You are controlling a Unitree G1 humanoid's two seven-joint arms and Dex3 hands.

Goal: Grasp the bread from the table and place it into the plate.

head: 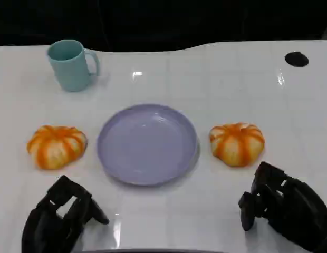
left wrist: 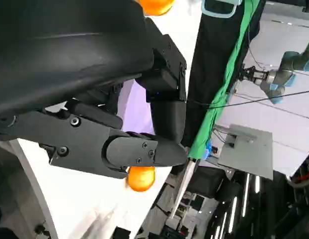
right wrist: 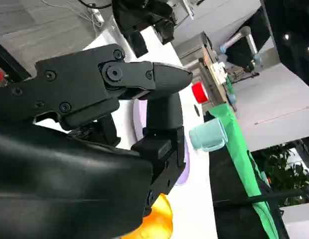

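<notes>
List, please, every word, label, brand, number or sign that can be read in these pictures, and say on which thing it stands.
None can be read.
The mug, the plate and both breads are plain.
The left hand and right hand show no marking.
The background equipment in the wrist views is too small to read.

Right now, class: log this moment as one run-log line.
plate: bare | breads: on table, flanking plate | left hand: shut | right hand: shut
</notes>
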